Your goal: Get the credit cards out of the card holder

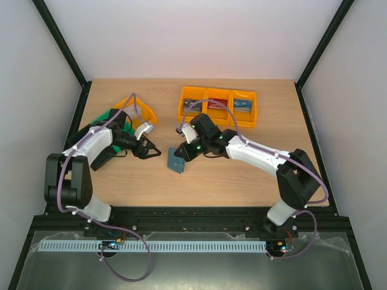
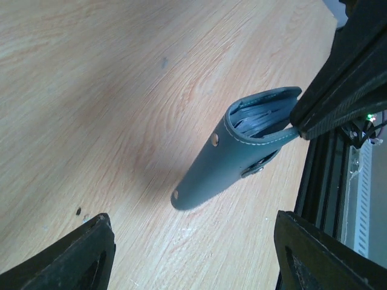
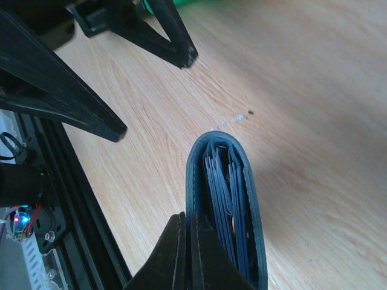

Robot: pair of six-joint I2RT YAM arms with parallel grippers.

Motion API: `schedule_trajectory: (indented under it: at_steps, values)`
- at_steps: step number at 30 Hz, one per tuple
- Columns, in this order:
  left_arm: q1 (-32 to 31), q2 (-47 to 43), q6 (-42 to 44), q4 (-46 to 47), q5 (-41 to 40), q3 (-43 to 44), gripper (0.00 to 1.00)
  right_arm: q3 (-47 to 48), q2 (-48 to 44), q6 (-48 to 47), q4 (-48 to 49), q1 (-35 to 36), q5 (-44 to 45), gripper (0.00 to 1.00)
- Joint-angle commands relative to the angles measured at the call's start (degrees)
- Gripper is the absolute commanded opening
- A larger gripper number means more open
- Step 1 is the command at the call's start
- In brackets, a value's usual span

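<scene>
The teal-blue card holder (image 1: 176, 161) hangs folded just above the table near its middle. My right gripper (image 3: 188, 219) is shut on one cover of the card holder (image 3: 227, 199), at its open edge. In the right wrist view I see blue-grey layers edge-on inside; I cannot tell credit cards from pockets there. My left gripper (image 1: 155, 151) is open just left of the holder, with nothing between its fingers. In the left wrist view the holder (image 2: 236, 163) floats ahead of my left gripper (image 2: 192, 217), spine end pointing towards it, with the right gripper's finger (image 2: 338, 78) pinching its far edge.
An orange bin (image 1: 218, 92) with three compartments stands at the back; flat grey, red and blue pieces lie in them. A second orange bin (image 1: 145, 112) and a green bin (image 1: 100, 116) sit at the back left, partly under the left arm.
</scene>
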Motion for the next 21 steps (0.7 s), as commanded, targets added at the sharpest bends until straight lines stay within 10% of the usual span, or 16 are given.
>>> schedule_trajectory:
  at_steps: [1, 8, 15, 21]
  values:
    - [-0.23, -3.16, 8.52, 1.75, 6.0, -0.77, 0.73, 2.43, -3.49, -5.71, -2.67, 0.22, 2.25, 0.02]
    - [-4.99, -4.99, 2.37, 20.2, 6.31, -4.67, 0.79, 4.14, -5.09, -9.05, -4.94, 0.26, 0.05, 0.02]
    - [-7.49, -1.75, 20.37, 3.87, 13.29, -0.57, 0.79, 4.69, -7.66, -10.77, -4.59, 0.36, -2.55, 0.02]
    - [-7.7, -3.75, 19.35, 6.36, 14.74, -2.36, 0.71, 5.19, -9.19, -10.89, -4.43, 0.3, -3.29, 0.02]
